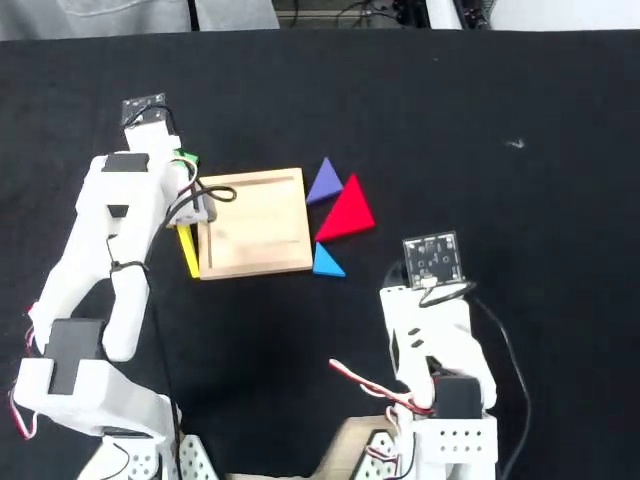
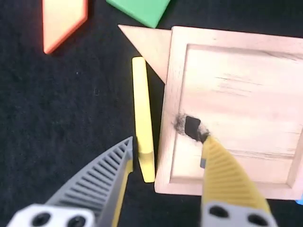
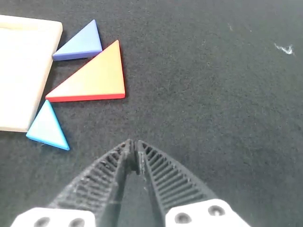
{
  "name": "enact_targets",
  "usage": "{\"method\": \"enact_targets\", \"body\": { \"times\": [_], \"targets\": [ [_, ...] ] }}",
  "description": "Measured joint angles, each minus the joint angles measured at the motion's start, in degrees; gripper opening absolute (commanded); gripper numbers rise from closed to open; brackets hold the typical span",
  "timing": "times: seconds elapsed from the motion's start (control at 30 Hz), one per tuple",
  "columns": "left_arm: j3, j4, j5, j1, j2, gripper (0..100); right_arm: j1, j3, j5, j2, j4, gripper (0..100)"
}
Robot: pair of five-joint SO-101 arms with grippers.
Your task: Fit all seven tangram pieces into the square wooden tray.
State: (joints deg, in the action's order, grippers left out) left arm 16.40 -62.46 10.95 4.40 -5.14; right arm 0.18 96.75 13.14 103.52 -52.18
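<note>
Evidently starting: left claw, open and empty, straddles yellow piece and tray wall; next, clear that wall.

The table is covered by a black cloth, seen in both wrist views as a dark, faintly flecked surface. A small white speck lies on it toward the far right of the high view, well apart from everything else. Beyond the far edge, dark cables and a fold of grey fabric are seen. A pale wooden board is seen at the near edge.
</note>
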Motion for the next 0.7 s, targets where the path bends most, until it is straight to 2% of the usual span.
{"method": "enact_targets", "body": {
  "times": [0.17, 0.37, 0.47, 0.7],
  "targets": [
    [3.3, 3.8, 0.0, 0.5, 0.0, 21, 0.0, 0.0, 0.0, 0.0, 0.0, 1.2],
    [4.5, 5.2, 0.0, 0.9, 0.0, 2, 0.0, 0.0, 0.0, 0.0, 0.0, 1.2],
    [4.5, 5.2, 0.0, 0.9, 0.0, 6, 0.0, 0.0, 0.0, 0.0, 0.0, 1.2],
    [3.3, 4.6, 0.0, 0.2, 0.1, 3, 0.0, 0.0, 0.0, 0.0, 0.0, 1.2]
  ]
}}
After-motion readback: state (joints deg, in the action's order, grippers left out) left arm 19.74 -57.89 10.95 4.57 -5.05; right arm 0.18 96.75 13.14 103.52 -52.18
